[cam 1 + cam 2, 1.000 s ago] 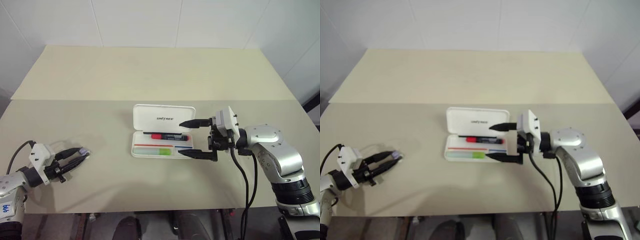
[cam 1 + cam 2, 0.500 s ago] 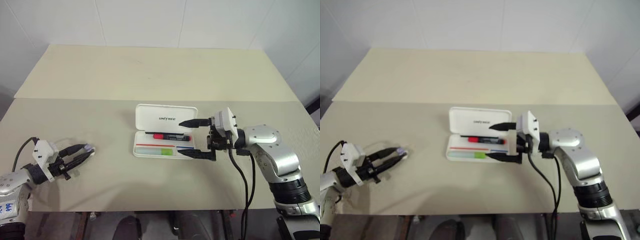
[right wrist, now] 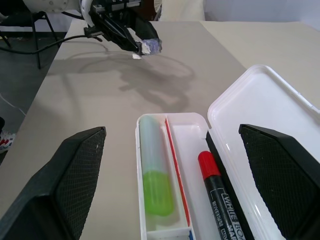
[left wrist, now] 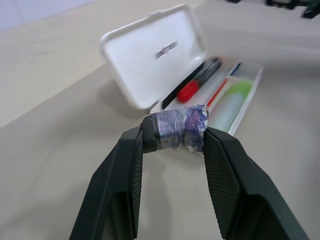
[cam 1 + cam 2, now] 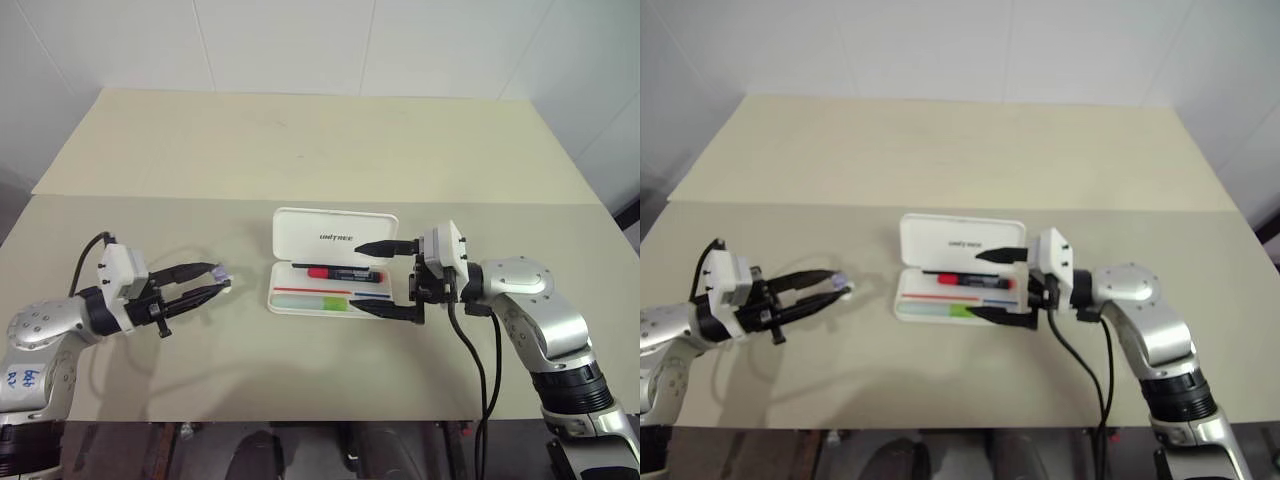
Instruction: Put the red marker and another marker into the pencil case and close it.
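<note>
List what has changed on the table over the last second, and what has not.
The left gripper has lifted and swung toward the pencil case, still clamped on a small wrapped object. The right gripper has stayed wide open beside the open case. The red marker and the green highlighter still lie inside; the lid is still up.

light: bright, even | shadows: soft on table point(image 5: 300, 150) | blur: right eye view hazy, left wrist background soft
</note>
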Robot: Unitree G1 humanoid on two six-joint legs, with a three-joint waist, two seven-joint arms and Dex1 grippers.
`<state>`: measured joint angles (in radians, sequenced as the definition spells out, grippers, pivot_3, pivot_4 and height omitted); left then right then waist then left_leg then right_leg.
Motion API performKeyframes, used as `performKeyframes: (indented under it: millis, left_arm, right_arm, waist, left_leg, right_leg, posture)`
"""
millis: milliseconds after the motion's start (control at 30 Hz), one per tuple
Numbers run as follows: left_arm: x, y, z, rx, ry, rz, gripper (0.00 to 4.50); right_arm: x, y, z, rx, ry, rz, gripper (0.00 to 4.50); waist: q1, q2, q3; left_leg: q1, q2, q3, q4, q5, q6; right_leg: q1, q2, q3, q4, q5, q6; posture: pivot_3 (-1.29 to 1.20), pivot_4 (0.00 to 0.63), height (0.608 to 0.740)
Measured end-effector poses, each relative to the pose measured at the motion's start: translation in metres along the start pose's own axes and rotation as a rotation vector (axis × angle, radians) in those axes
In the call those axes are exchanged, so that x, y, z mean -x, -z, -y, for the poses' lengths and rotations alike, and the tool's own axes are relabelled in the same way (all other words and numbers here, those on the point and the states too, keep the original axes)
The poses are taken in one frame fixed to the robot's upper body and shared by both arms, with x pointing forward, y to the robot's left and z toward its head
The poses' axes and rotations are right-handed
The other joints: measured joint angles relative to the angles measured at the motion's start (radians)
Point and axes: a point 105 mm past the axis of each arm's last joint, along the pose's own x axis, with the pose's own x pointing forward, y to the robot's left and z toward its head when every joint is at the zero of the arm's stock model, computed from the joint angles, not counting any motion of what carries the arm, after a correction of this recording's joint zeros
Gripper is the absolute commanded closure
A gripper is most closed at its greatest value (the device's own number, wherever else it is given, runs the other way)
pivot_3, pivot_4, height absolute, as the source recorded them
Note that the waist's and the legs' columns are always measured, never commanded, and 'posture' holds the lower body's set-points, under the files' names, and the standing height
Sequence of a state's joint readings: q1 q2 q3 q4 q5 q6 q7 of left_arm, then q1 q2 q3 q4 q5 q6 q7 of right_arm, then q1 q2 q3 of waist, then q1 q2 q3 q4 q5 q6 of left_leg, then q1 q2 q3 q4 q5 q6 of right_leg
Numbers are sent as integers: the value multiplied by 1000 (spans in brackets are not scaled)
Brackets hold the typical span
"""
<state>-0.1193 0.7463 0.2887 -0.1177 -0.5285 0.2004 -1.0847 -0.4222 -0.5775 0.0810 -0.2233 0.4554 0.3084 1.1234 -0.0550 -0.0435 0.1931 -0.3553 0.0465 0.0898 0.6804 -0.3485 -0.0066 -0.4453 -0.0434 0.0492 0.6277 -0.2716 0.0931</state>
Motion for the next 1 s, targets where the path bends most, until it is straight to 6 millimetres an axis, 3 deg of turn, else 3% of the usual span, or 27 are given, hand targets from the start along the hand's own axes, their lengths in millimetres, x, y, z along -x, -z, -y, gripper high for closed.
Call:
performKeyframes:
  millis: [267,400,667,1000]
  left_arm:
    - [-42,-11,17,-11,212,29,3075]
    - [-69,-8,30,17,308,30,3075]
    - [-95,-8,51,0,446,45,3075]
    - [-145,-10,62,-71,504,78,3075]
  right_arm:
    - [0,0,-10,-22,47,-18,0]
    - [18,4,-16,-43,116,-69,0]
    - [41,1,-24,-65,214,-119,0]
    - [52,-5,-27,-67,281,-144,0]
  waist:
    - [11,0,0]
    - [26,0,0]
    - [27,0,0]
    - [28,0,0]
  left_leg:
    - [-1,-1,0,1,0,0]
    - [-1,-1,1,1,0,0]
    - [0,-2,2,2,0,1]
    - [-1,-9,2,2,1,4]
  right_leg:
    - [0,1,0,0,0,0]
    - [0,3,1,-1,0,0]
    - [0,9,6,0,1,2]
    - [1,10,11,-2,4,7]
  posture:
    - [0,150,740]
    - [0,150,740]
    - [0,150,740]
    - [0,150,740]
